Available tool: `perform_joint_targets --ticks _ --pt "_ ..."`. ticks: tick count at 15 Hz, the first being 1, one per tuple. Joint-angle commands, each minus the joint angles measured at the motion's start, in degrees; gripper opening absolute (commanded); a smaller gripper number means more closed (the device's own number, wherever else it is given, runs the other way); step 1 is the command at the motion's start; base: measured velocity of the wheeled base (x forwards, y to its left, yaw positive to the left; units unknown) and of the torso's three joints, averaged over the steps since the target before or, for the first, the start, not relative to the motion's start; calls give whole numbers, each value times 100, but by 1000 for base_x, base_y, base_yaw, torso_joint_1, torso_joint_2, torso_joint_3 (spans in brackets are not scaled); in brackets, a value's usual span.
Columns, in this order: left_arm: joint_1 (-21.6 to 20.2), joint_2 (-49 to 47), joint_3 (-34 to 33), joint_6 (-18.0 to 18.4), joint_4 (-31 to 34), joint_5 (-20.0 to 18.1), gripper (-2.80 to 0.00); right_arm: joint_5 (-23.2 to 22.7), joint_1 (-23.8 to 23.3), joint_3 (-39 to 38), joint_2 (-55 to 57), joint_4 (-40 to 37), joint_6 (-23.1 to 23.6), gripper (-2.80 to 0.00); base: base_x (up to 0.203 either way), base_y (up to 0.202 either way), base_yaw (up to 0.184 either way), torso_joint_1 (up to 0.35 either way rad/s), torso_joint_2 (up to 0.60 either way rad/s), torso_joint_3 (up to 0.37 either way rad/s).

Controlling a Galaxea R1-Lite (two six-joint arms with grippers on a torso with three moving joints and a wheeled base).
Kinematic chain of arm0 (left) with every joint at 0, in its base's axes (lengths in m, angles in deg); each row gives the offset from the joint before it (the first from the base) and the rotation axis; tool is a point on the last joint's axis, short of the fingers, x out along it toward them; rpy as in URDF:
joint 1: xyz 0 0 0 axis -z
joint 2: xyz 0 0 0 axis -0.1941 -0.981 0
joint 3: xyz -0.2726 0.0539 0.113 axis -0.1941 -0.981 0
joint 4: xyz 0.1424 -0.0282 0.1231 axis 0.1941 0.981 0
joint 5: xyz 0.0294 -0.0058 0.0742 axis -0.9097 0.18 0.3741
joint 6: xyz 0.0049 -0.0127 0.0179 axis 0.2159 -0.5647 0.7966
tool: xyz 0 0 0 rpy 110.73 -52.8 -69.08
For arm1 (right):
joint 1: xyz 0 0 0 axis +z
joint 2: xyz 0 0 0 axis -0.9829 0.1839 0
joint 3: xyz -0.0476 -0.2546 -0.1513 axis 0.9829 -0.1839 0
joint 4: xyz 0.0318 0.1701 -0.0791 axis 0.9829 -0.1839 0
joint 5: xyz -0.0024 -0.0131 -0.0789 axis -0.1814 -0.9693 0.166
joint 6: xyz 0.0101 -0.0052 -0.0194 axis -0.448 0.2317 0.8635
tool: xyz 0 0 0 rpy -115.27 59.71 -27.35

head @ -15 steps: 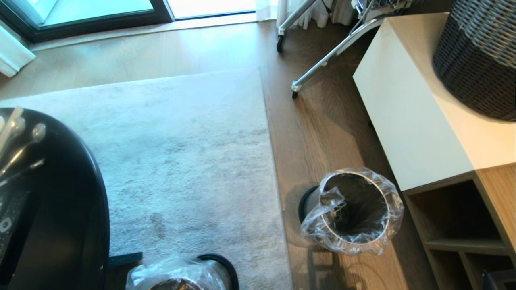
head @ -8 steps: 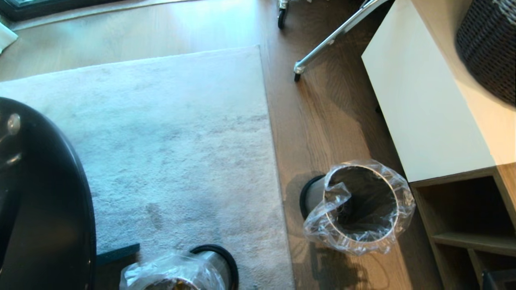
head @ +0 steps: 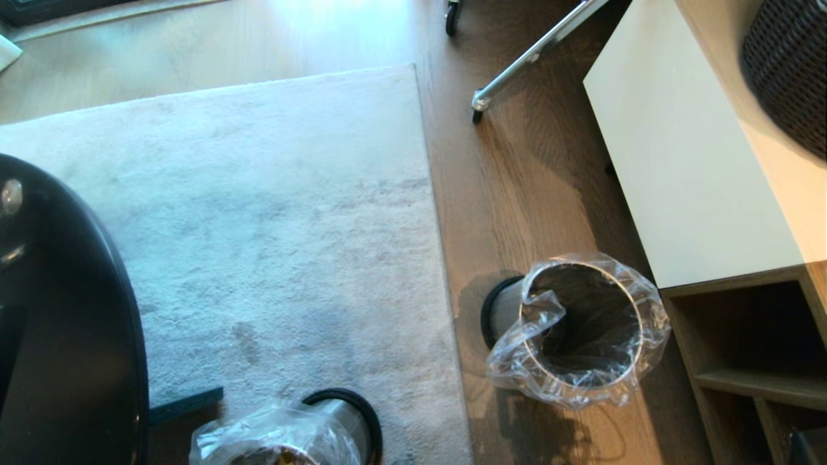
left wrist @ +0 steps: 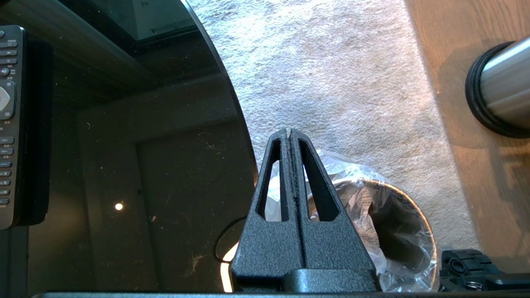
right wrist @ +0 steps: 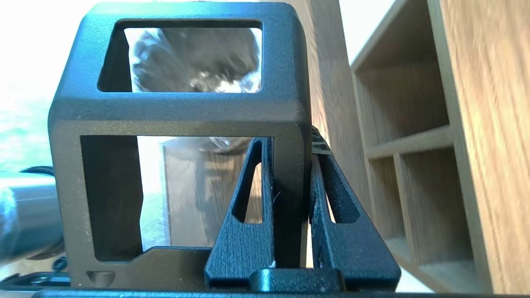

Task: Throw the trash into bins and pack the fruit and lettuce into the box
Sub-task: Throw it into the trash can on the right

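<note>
Two steel bins with clear liners stand on the floor. One bin is on the wood beside the cabinet, the other bin at the rug's near edge. My left gripper hangs shut and empty above that nearer bin, where a crinkled shiny wrapper lies inside. My right gripper is shut on one bar of a black open-framed tray. Neither gripper shows in the head view. The fruit, the lettuce and the box are out of view.
A round black glass table with a remote control fills the left. A white cabinet with open wooden shelves and a dark woven basket stands on the right. A wheeled metal stand leg crosses the far floor.
The whole head view has slid upward in the picture, so the camera has tilted down. The bins, table and cabinet keep their places relative to each other.
</note>
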Motion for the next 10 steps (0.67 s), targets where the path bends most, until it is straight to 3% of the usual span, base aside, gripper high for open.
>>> perform_joint_targets --ticks 1,6,10 --pt "-6 -9 0 5 1 -2 -280 -52 2 510 321 -208 49 -280 0 0 0 0 0 0" --pt "-7 -9 0 5 1 -2 -280 -553 15 1497 2100 -535 161 -280 0 0 0 0 0 0" --pt "-7 -9 0 5 1 -2 -280 -977 16 1660 3596 -562 166 -280 0 0 0 0 0 0"
